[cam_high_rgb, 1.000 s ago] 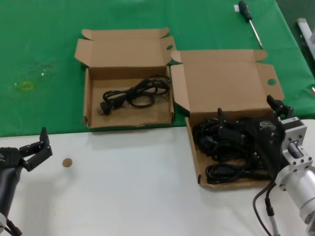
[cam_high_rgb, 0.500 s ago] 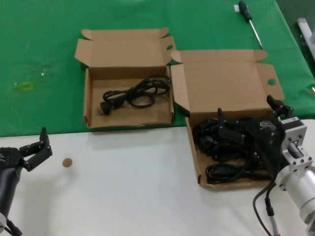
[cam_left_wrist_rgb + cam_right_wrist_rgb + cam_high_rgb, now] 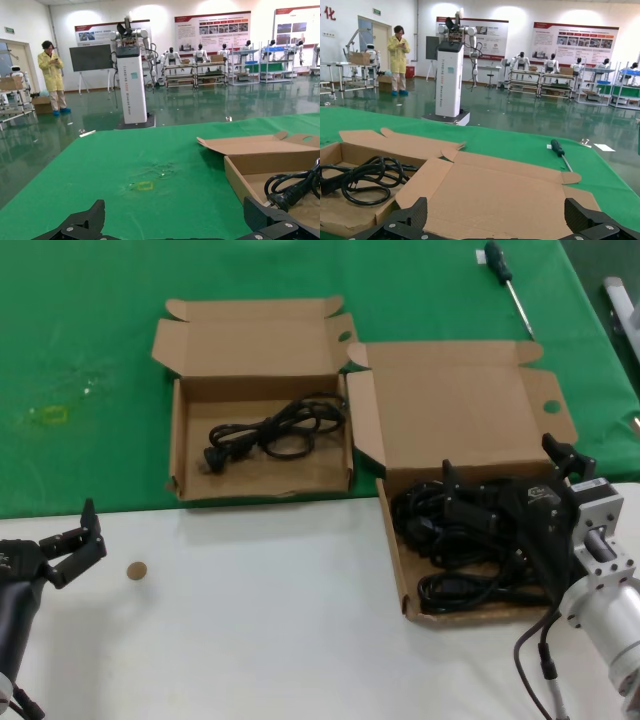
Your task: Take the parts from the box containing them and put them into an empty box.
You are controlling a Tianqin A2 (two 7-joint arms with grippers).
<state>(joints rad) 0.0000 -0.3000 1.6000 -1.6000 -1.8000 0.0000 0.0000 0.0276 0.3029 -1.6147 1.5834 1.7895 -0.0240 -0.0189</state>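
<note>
Right gripper (image 3: 505, 502): above the larger box (image 3: 455, 405), right over the pile of power cords (image 3: 450, 540). Fingers spread apart w/ tips well above the cords; no cord sits between them. Wrist cam shows both fingertips (image 3: 415, 214) wide apart at frame edge, w/ the big lid flap just ahead.

Left gripper (image 3: 70, 545): parked above white tabletop (image 3: 260, 610), well away from both boxes, fingers splayed, nothing in them. Fingertips (image 3: 92, 216) also spread in its wrist cam.

Cord pile: black looped bundles, several tangled, filling the larger box's tray beneath and ahead of right gripper; some loops lie nearer the robot than the fingers.

Larger box: lid flap folded back, standing beyond right gripper; side tabs on either side, only the right one round-holed.

Smaller box (image 3: 255, 345): to the left of right gripper, far side of table from left gripper, on green cloth (image 3: 90, 340), just beside the larger box's left tab. Tray holds one cord (image 3: 270, 430), looped, plug end toward left wall. Same cord visible in both wrist cams (image 3: 292, 187) (image 3: 362, 177).

Screwdriver (image 3: 508, 285): on green cloth, well beyond right gripper, past the big lid.

Small brown disc (image 3: 137, 570): on white top, just right of left gripper.
</note>
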